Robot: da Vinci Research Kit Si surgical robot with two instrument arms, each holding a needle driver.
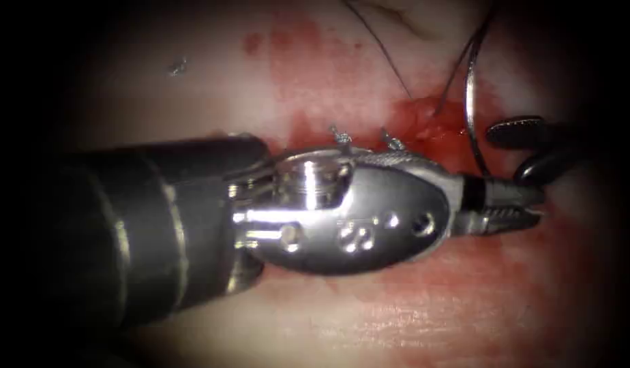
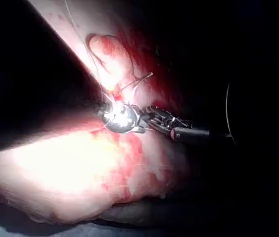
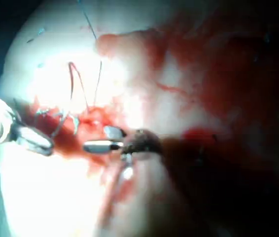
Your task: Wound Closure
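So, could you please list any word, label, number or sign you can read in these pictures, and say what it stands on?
None can be read in any view.
The left arm's end effector has small round marks on its metal body, not letters.
It holds the needle near one end; whether the needle enters the tissue I cannot tell.
The right arm's end effector is open, holding nothing.
The thread lies on the tissue.
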